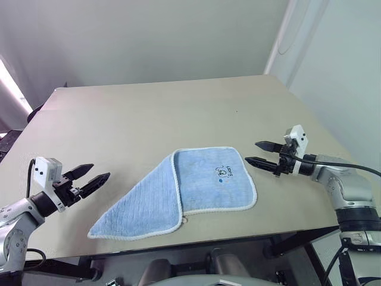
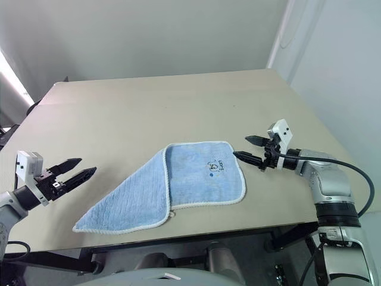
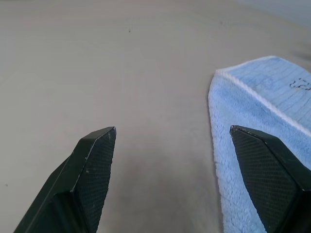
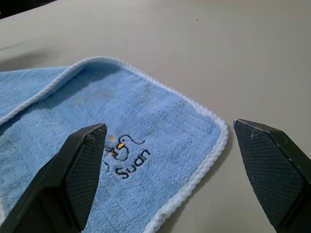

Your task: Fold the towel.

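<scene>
Risk from the head view: the small light-blue terry towel with white stitched edging (image 1: 178, 193) lies partly folded, one flap over itself, on the beige table (image 1: 149, 113); left gripper (image 1: 87, 177) at nine o'clock and right gripper (image 1: 260, 153) at three both gape empty; left wrist view: a shallow pinch could catch one layer; right wrist view: grabbing by the dark emblem (image 4: 124, 158) might undo the fold.

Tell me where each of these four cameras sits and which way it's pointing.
Left eye view: on the head, looking forward and down at the table; both arms show.
Right eye view: beside it, same scene.
Left wrist view: looks along the open left gripper toward the towel.
Right wrist view: looks along the open right gripper over the towel's emblem.
All four views share the towel.
</scene>
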You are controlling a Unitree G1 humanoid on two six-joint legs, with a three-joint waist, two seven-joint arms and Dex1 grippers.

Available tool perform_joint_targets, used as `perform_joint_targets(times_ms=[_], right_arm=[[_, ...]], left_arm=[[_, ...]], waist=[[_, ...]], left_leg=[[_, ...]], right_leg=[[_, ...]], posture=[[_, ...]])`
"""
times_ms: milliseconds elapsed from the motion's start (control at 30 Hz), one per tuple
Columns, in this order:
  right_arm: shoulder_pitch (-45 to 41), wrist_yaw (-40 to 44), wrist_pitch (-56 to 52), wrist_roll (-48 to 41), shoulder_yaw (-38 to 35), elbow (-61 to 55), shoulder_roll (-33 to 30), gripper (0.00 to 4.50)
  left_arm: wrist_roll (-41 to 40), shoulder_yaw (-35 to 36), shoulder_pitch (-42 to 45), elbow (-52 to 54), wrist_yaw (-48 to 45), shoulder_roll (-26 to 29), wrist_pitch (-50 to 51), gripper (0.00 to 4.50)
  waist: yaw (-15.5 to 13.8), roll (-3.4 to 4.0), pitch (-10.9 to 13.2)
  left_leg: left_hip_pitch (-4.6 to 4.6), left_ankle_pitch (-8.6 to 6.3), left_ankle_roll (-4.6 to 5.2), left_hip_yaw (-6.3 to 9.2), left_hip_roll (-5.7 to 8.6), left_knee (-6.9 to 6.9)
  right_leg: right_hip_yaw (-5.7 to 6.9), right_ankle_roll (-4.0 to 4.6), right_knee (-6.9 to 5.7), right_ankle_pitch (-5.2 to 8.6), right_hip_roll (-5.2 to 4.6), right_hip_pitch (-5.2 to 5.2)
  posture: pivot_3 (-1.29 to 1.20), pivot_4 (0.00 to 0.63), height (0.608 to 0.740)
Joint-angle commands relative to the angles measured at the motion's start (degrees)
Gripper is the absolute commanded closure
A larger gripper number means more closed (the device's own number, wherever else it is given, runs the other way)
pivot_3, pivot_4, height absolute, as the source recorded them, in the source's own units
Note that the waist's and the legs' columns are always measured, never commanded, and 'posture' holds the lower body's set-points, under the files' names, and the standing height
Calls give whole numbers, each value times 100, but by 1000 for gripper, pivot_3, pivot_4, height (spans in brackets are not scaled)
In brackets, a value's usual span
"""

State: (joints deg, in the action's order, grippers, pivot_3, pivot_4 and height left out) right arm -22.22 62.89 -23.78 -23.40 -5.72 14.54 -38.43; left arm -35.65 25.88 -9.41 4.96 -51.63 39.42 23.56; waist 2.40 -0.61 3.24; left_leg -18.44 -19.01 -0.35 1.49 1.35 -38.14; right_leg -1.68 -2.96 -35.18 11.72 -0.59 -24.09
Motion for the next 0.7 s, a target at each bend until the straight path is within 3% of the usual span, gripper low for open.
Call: perform_joint_targets(times_ms=[33, 367, 700], right_arm=[[-360, -52, 69, 0, 8, 87, 103, 155], [-1016, -598, -64, 203, 202, 748, 717, 155], [-2365, -1645, 481, 1329, 757, 3630, 1608, 155]], left_arm=[[11, -13, 122, 140, 29, -11, -86, 526], [-19, 78, 8, 263, 11, -17, -109, 526], [30, 37, -284, 609, 210, -163, -124, 526]], waist=[[0, -1, 0], [10, 0, 0], [12, 3, 1]], left_leg=[[1, 0, 0, 0, 0, 0], [-2, 0, 0, 0, -1, 0], [-2, 0, 0, 1, -2, 0]], right_leg=[[0, 0, -1, 0, 0, 1], [-1, 2, -2, -2, -1, -2], [-5, 22, -7, -15, -1, -7]], posture=[[0, 0, 740], [0, 0, 740], [0, 0, 740]])
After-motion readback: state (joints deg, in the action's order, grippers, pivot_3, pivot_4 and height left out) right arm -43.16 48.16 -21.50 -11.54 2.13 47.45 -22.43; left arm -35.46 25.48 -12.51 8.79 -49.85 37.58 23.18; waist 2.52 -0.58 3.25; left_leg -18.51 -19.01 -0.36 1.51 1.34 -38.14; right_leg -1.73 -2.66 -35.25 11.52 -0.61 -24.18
